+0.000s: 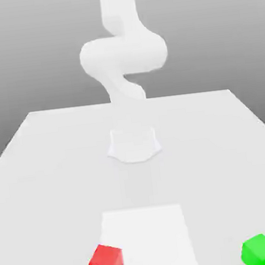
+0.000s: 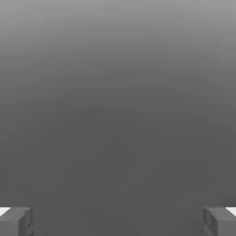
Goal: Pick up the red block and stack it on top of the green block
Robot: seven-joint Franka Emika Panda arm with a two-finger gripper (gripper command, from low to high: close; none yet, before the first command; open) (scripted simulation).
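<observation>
Red block (image 1: 106,263) on table (image 1: 40,168), well apart from green block (image 1: 261,250); gripper (image 2: 118,221) jaws apart, neither block between them.

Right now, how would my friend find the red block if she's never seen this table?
Start at the big white table, then come to its near edge. The red block sits at the exterior view's left, touching the white square patch. The only other cube, the green block, sits far right.
</observation>
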